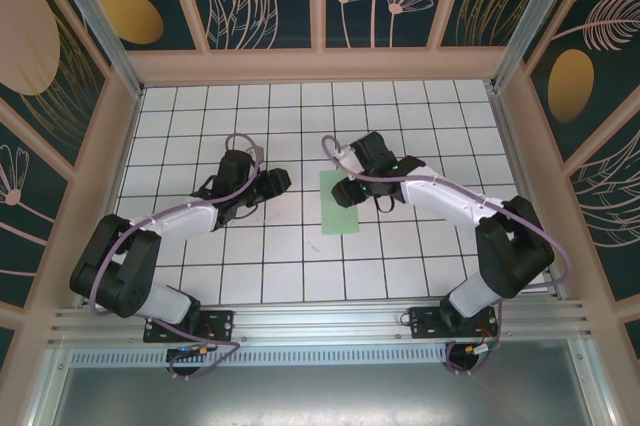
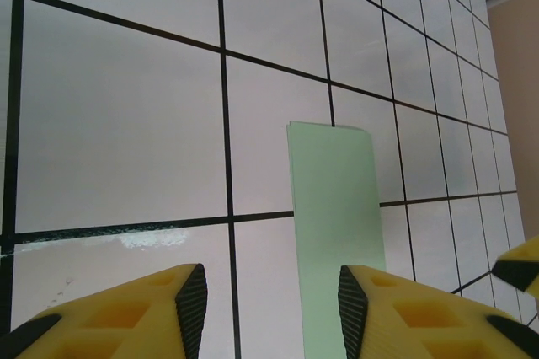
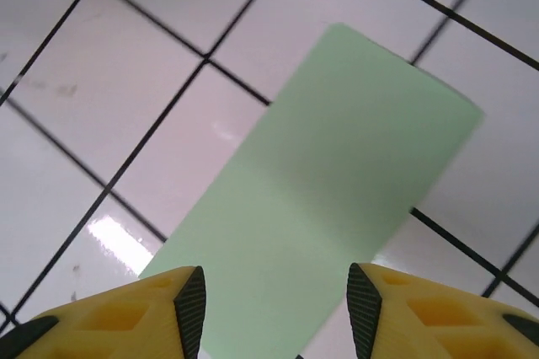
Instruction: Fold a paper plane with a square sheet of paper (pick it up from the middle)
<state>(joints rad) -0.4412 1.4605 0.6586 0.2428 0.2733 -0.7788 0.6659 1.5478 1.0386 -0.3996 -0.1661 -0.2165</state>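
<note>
The square sheet of paper (image 1: 340, 214) lies flat on the white grid table as a pale green rectangle, about one tile wide and two long. A paper plane is out of view. My right gripper (image 1: 345, 191) hovers over the sheet's far end. In the right wrist view it (image 3: 276, 308) is open, with the paper (image 3: 337, 165) flat beneath and nothing pinched. My left gripper (image 1: 283, 182) sits just left of the sheet. Seen from the left wrist it (image 2: 271, 308) is open and empty, and the paper (image 2: 333, 207) runs past its right finger (image 2: 358, 300).
Wooden walls (image 1: 125, 136) enclose the tiled table (image 1: 400, 116) on the left, back and right. An aluminium rail (image 1: 320, 326) runs along the near edge by the arm bases.
</note>
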